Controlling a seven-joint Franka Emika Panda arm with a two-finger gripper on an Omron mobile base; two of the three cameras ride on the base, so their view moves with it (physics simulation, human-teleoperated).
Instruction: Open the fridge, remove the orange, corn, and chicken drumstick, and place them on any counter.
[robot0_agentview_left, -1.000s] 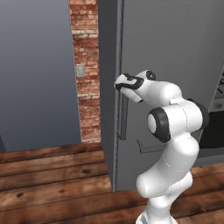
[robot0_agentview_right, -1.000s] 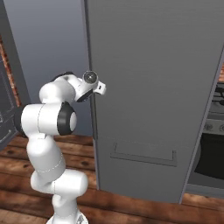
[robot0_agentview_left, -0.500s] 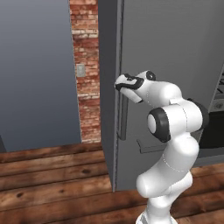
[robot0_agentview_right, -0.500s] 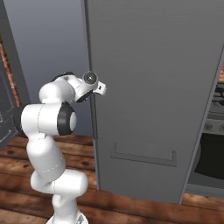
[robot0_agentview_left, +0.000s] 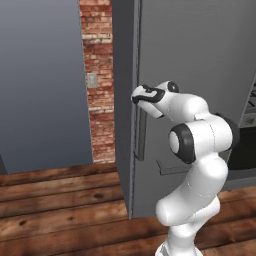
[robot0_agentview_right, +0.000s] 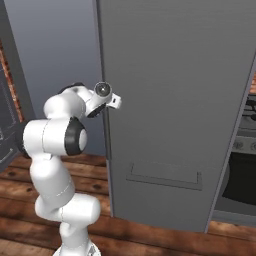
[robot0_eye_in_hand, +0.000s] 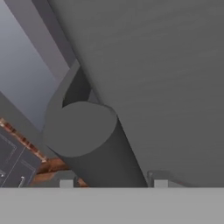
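Note:
The fridge (robot0_agentview_left: 200, 50) is a tall dark grey block with its door closed, also seen from the other side as the fridge door (robot0_agentview_right: 175, 75). Its vertical grey bar handle (robot0_agentview_left: 138, 125) runs along the door's left edge. My gripper (robot0_agentview_left: 140, 96) reaches to that edge at mid height. In the hand view the handle (robot0_eye_in_hand: 87, 140) fills the space between the two fingertips of my gripper (robot0_eye_in_hand: 113, 183), which is shut on it. The orange, the corn and the chicken drumstick are hidden behind the closed door. The counter is out of view.
A red brick wall strip (robot0_agentview_left: 100, 75) and a blue-grey wall panel (robot0_agentview_left: 40, 85) stand left of the fridge. Wooden floor (robot0_agentview_left: 60, 200) lies in front. A dark oven (robot0_agentview_right: 242, 170) sits to the fridge's right. A horizontal bar handle (robot0_agentview_right: 165, 177) marks the lower door.
The fingers have closed in on the handle bar. The arm and the fridge door stand where they were.

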